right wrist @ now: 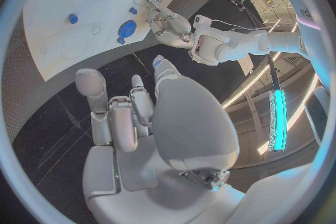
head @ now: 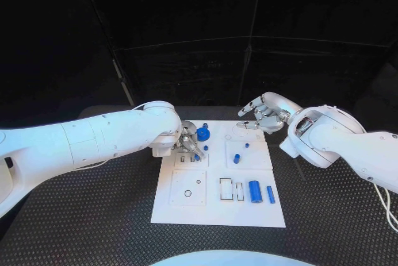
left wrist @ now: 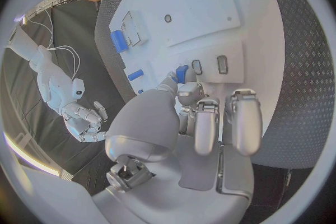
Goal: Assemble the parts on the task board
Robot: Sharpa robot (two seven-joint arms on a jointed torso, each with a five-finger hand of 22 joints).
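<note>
left robot hand (head: pixel 189 141) bent down pinching a blue part (left wrist: pixel 182 73) at the task board (head: pixel 187 211), right robot hand (head: pixel 264 115) raised, fingers apart, empty

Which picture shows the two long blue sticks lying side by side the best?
The head view: the two long blue sticks lie in plain sight on the task board, near its front right corner, nothing covering them. The left wrist view shows one bent near an edge; whether the right wrist view shows them, I cannot tell.
</note>
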